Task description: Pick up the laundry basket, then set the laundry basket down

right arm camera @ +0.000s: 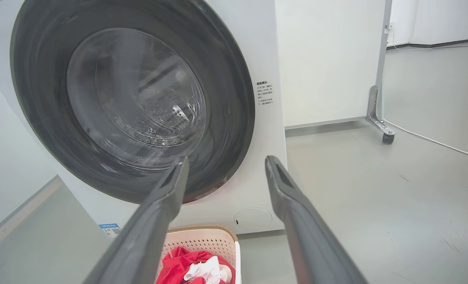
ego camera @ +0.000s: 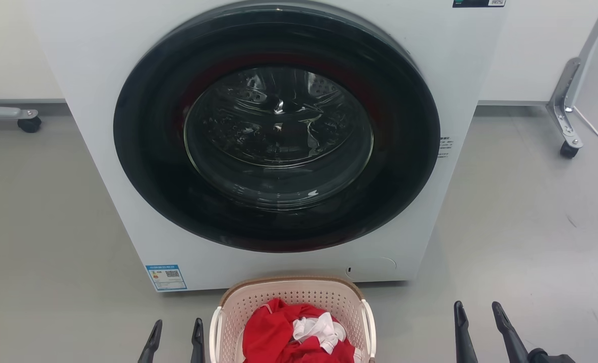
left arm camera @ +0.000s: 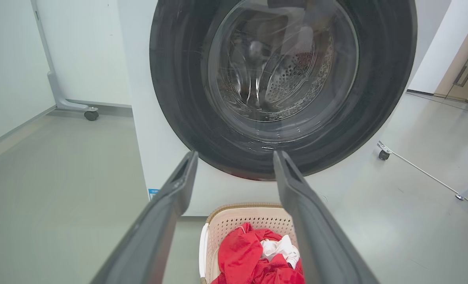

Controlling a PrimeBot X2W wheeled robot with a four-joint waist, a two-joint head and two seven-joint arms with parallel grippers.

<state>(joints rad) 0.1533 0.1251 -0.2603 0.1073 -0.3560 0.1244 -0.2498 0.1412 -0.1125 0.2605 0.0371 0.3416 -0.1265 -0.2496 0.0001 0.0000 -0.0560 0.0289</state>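
Since neither gripper touches the basket, the task looks barely begun: the pick-up and the set-down are both left to do.

At 7 o'clock in the head view the left gripper (ego camera: 178,325) hangs with its fingers spread and nothing between them. Its nearer finger is just beside the left handle (ego camera: 214,327), at the basket's 9 o'clock.

The basket (ego camera: 291,297) sits on the floor (ego camera: 52,227) at 6 o'clock, upright, with the washer (ego camera: 278,262) close at its 12 o'clock. Whether the two touch I cannot tell. Inside lies a crumpled red garment (ego camera: 273,333) with a white cloth (ego camera: 319,327) bunched on top toward 3 o'clock. The load stays below the rim as far as the frame shows.

The washer's door (ego camera: 278,136) is shut. Through the glass the drum (left arm camera: 293,75) shows bare perforated metal, though reflections hide much of it.

At 5 o'clock the right gripper (ego camera: 478,307) is likewise spread and empty, well apart from the right handle (ego camera: 370,327) at the basket's 3 o'clock. By my reckoning this arm has the farther reach inward before both handles can be gripped for a level lift.
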